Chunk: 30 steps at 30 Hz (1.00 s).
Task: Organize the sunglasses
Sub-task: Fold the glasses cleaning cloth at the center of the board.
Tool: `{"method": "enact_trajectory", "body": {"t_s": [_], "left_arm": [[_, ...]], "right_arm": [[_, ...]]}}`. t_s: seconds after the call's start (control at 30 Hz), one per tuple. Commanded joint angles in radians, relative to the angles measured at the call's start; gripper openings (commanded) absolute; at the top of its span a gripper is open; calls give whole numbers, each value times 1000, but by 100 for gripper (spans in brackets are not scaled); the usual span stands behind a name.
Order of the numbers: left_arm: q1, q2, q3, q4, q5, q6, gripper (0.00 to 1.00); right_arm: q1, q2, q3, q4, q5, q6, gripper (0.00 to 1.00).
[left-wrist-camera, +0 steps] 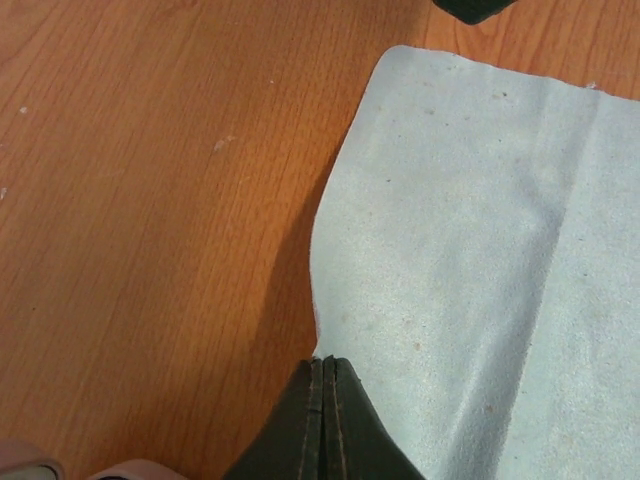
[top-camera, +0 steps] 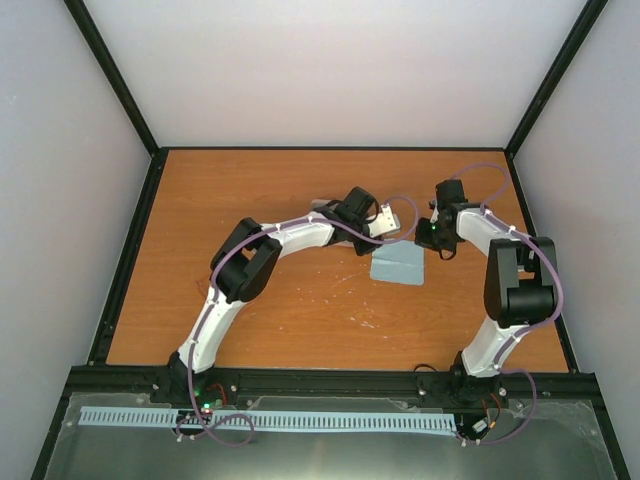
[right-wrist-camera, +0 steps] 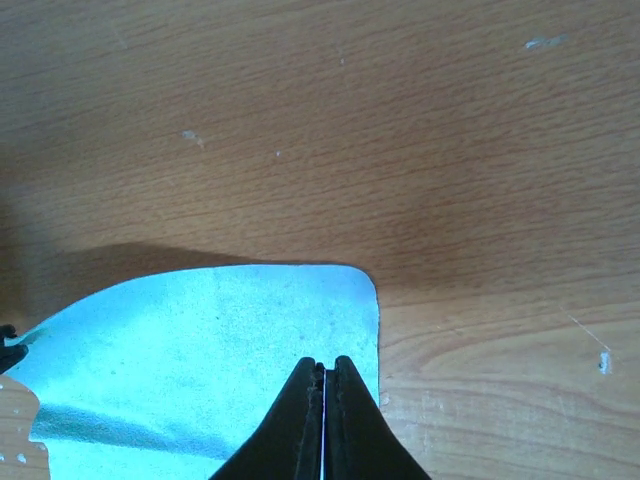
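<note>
Sunglasses: not made out in any view, axis can't tell | left gripper point(left-wrist-camera: 322, 368) clenched on cloth point(left-wrist-camera: 480, 250) edge | right gripper point(right-wrist-camera: 323, 368) shut but empty, just above cloth | case point(left-wrist-camera: 30, 464) edge shows in left wrist and top external views

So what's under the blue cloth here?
Only wooden table shows around the blue cloth, whose edge lifts where the left claw pinches it. Nothing pokes out; what lies beneath its middle is covered. No sunglasses are visible.
</note>
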<state>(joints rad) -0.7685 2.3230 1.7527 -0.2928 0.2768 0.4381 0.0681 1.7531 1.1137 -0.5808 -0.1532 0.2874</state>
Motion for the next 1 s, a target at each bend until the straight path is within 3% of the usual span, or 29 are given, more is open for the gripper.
{"method": "enact_trajectory", "body": {"t_s": [0.0, 0.13, 0.2, 0.3, 0.53, 0.97], "left_arm": [[6, -63, -23, 38, 13, 4, 1], [6, -71, -35, 44, 15, -1, 1], [6, -70, -35, 46, 16, 1, 1], [6, -66, -33, 48, 12, 4, 1], [6, -60, -28, 50, 13, 7, 1], [8, -57, -32, 51, 19, 7, 1]], "right_arm": [[7, -47, -31, 32, -25, -12, 3], [7, -50, -43, 38, -29, -10, 3], [7, -29, -28, 23, -13, -6, 18], [7, 17, 22, -5, 0, -3, 28], [14, 100, 97, -41, 24, -30, 29], [21, 131, 90, -59, 30, -126, 28]]}}
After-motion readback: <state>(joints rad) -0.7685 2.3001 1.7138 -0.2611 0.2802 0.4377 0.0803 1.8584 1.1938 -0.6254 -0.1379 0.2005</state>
